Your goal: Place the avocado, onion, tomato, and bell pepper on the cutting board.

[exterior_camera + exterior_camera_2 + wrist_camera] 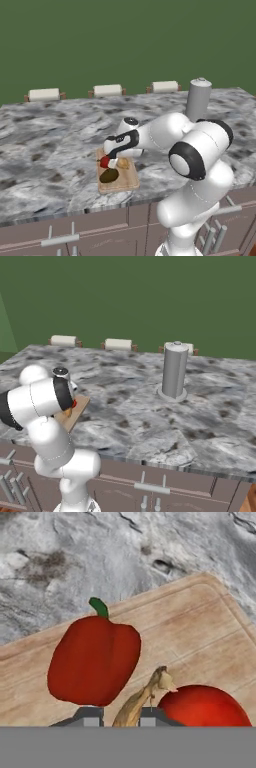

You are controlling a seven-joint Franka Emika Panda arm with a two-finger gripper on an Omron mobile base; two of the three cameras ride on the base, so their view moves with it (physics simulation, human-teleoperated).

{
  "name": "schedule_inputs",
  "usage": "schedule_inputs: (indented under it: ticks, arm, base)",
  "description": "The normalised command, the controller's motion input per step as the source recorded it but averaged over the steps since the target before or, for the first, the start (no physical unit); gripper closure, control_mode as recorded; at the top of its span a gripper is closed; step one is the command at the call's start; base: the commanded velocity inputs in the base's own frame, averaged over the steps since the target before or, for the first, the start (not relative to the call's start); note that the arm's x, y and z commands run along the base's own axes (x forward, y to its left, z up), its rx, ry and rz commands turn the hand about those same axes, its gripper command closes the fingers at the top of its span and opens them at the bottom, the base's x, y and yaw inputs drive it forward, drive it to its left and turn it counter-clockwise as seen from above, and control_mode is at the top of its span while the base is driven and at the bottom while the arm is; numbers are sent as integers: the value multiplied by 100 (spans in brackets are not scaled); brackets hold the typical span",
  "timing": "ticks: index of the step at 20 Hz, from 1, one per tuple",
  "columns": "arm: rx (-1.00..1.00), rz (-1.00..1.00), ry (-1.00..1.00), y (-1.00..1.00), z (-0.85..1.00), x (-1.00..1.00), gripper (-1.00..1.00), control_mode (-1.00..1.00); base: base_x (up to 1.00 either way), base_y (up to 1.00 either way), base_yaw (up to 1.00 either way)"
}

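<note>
Writing, brands, labels: nothing legible on any surface.

Cutting board [125,181]: light wood with visible grain, lying flat on the grey marbled counter [45,140] near its front edge; in the right base view one corner of it [80,406] shows past the arm.

Avocado [108,175]: dark olive oval, lying on the board toward its front.

Onion [123,162]: tan bulb on the board, just beside the gripper; in the hand view its thin stem tip [150,694] rises between the two finger tips.

Bell pepper [95,659]: red with a short green stem, on the board, close before the fingers in the hand view.

Tomato [202,706]: red and round, on the board at the lower right of the hand view, just beside the onion stem.

Gripper [111,162]: held low over the board, a red item at its tip in the left base view; jaws drawn close together, the onion stem standing between the tips; whether they pinch it cannot be told.

Surroundings: tall grey cylinder [174,371] upright on the counter, well apart from the board; three white rolls [44,94] on brown holders along the far edge; drawer fronts with metal handles [150,488] below the counter; green wall behind.

Obstruction: the arm's white links [42,398] cover most of the board in the right base view.
</note>
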Motion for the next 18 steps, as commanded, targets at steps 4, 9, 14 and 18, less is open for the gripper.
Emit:
schedule_inputs:
  ticks: [4, 9, 14, 18]
  arm:
    - [1, 0, 0, 4, -6, 4, -100, -100]
    - [3, 0, 0, 3, 0, 0, -100, -100]
    - [4, 0, 0, 0, 11, -2, -100, -100]
    - [7, 0, -1, 0, 39, -12, -100, -100]
  base:
    - [0, 0, 0]
    - [0, 0, 0]
    - [0, 0, 0]
    - [0, 0, 0]
